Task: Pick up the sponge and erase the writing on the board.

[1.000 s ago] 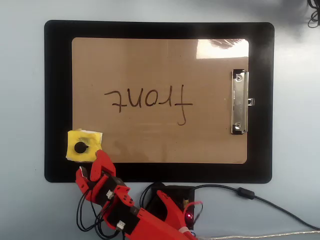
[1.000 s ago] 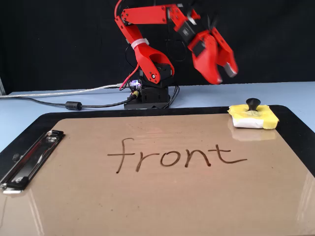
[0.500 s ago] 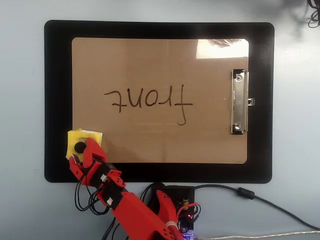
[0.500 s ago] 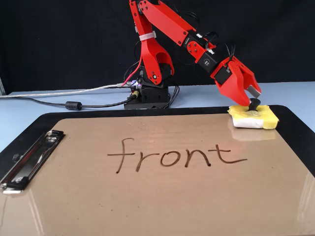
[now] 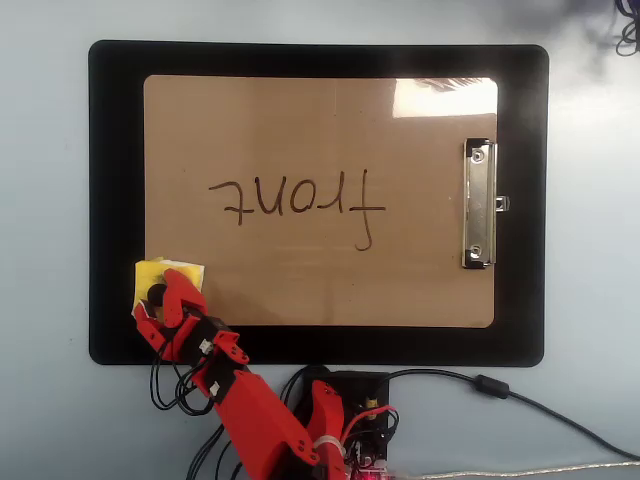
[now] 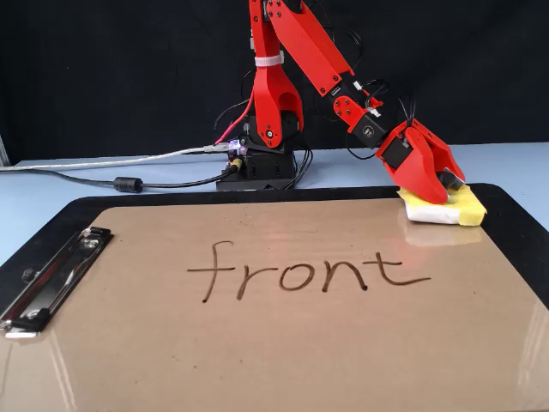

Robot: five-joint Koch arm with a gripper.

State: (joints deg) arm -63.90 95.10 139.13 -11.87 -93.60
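Note:
The yellow sponge [image 5: 167,268] [image 6: 468,205] lies on the board's corner, at lower left in the overhead view and far right in the fixed view. My red gripper [image 5: 158,302] [image 6: 446,184] is down on the sponge, open, one jaw on each side of its black knob [image 5: 156,293] [image 6: 449,178]. The arm hides part of the sponge. The tan board [image 5: 300,120] [image 6: 257,352] carries the dark writing "front" [image 5: 297,200] [image 6: 300,273] across its middle, well away from the gripper.
The board rests on a bigger black mat [image 5: 115,200]. A silver clip [image 5: 478,205] [image 6: 47,275] sits at the board's end opposite the sponge. The arm's base [image 5: 340,400] [image 6: 257,167] and cables [image 5: 500,390] [image 6: 129,183] lie just off the mat.
Over the last second the gripper came down from above the mat's edge onto the sponge. Its jaws now straddle the knob. Sponge and writing have not moved.

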